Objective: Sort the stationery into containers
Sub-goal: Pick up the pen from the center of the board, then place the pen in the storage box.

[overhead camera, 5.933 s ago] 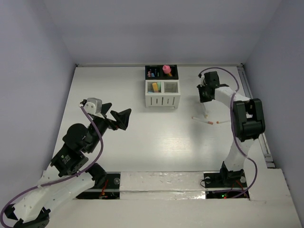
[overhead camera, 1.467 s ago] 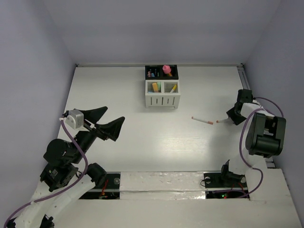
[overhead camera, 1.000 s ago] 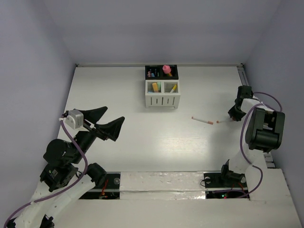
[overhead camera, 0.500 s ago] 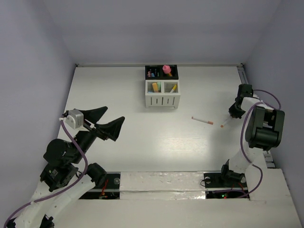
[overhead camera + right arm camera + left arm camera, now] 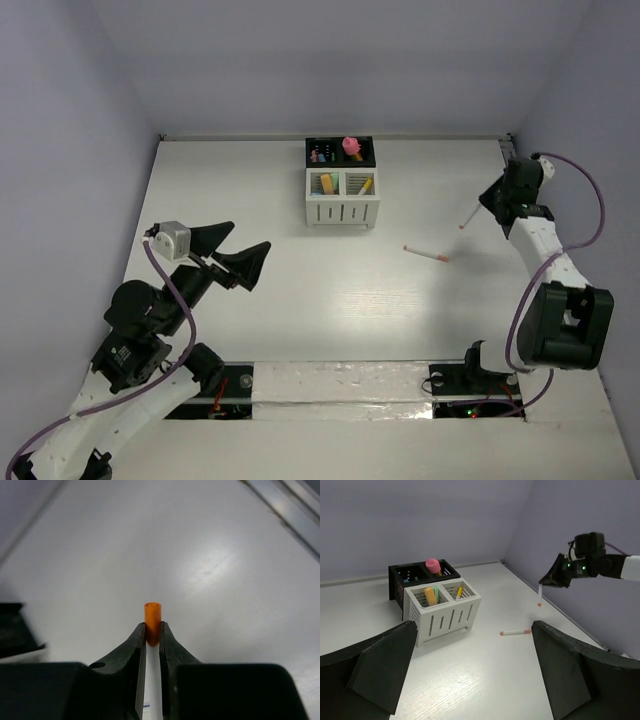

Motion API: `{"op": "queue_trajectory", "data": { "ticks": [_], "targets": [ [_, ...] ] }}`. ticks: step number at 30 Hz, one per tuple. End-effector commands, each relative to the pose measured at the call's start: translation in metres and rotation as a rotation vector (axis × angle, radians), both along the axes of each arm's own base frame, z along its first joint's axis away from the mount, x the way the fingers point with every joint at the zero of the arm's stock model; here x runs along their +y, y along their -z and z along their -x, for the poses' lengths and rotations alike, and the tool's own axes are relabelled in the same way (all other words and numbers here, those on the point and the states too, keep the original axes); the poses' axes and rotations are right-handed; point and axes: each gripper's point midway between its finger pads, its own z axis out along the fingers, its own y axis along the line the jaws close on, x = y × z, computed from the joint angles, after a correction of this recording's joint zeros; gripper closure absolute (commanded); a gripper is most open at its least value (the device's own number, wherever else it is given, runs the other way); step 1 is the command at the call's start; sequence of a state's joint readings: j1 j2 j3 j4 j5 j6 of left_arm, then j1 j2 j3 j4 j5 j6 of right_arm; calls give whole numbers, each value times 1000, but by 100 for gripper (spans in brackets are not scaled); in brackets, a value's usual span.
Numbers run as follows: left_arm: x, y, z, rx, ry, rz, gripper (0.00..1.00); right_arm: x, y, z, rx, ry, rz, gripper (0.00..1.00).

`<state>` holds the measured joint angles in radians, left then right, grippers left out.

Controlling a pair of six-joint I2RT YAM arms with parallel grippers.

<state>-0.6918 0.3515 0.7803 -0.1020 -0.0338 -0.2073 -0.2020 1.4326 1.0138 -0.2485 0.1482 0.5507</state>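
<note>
Lower left of the overhead view: left gripper [image 5: 245, 243], black wedge-shaped jaws wide apart, nothing between them, over the glossy white bench [image 5: 320, 310].

Mid-right: slim white stick [image 5: 426, 253] with a pinkish end, lying flat and alone.

Right edge, higher up: right gripper [image 5: 490, 203], jaws clamped on a thin white marker [image 5: 467, 216] with an orange cylindrical cap, hanging tilted.

Top centre: white slatted organizer [image 5: 342, 212] holding an orange stick [image 5: 430, 595], a mint stick [image 5: 436, 592] and a yellow stick [image 5: 459, 592]. Black organizer [image 5: 340, 152] touching behind it, with a pink piece [image 5: 351, 146] inside.

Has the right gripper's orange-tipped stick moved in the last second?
Yes. The orange-tipped stick, shut in the right gripper, moved up in the top view, away from the lying stick.
</note>
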Motion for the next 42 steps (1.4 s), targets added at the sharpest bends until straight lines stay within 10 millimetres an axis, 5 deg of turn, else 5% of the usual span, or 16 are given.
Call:
{"op": "queue_trajectory", "data": {
  "ticks": [1, 6, 11, 14, 22, 42],
  "targets": [
    [-5, -5, -5, -15, 3, 12, 1, 62, -92, -30, -274, -169, 20, 100],
    [-7, 7, -19, 27, -35, -26, 1, 138, -172, -41, -549, -317, 24, 100],
    [-2, 15, -31, 46, -93, -50, 1, 216, -217, -56, -736, -464, 39, 100],
    [-1, 20, -37, 52, -115, -67, 1, 243, -225, -72, -799, -487, 100, 100],
    [1, 39, -60, 110, -164, -121, 1, 295, -192, -99, -796, -570, 198, 100],
    [4, 41, -67, 112, -159, -123, 1, 315, -116, -102, -716, -527, 257, 89]
  ]
}}
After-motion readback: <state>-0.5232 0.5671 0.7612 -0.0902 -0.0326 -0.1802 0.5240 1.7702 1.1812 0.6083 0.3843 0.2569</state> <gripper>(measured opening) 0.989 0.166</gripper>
